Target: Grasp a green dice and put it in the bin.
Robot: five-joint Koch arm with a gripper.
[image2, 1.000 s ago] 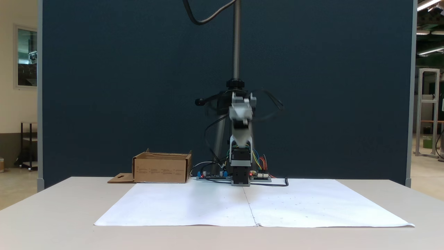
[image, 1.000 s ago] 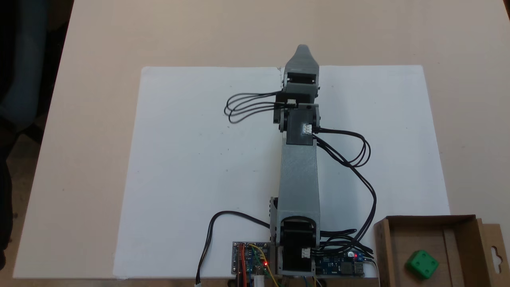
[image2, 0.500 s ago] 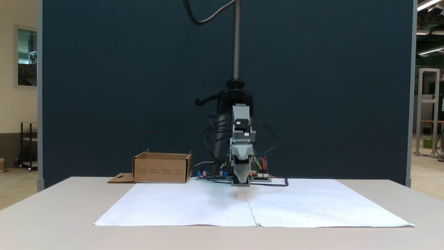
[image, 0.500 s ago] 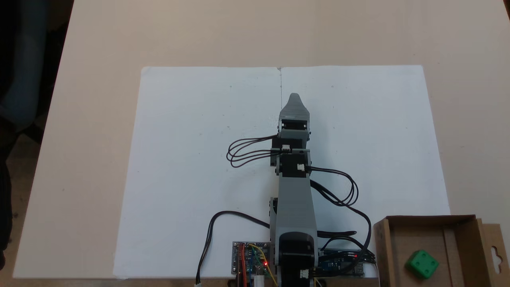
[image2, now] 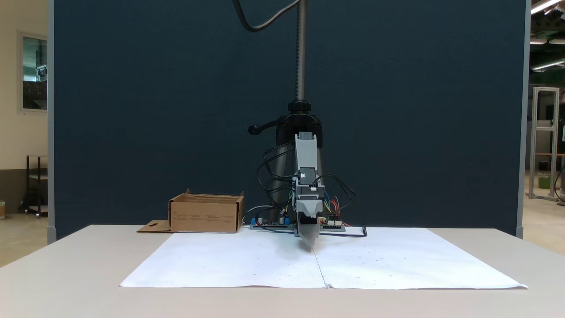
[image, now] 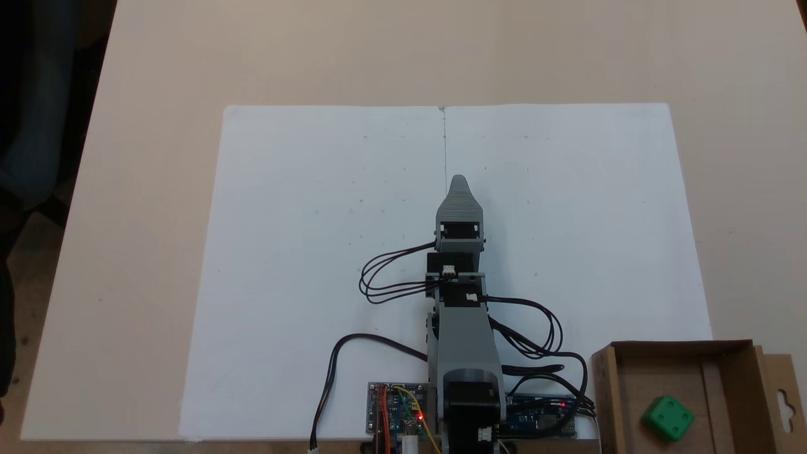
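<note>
The gripper has been drawn back toward the base and lowered until its tip hangs just above the white paper; whether the jaws are parted cannot be told. The green dice is seen lying inside the bin, well apart from the gripper, so the task is judged done and the arm is judged to be folding to rest.

Bin: its near side runs off the bottom edge in a fixed view from above; in the front fixed view its walls hide whatever lies inside. Gripper: jaws stacked one behind the other, a single grey tip showing, gap not readable. Arm base cut by the bottom edge. Circuit boards partly under cables.
</note>
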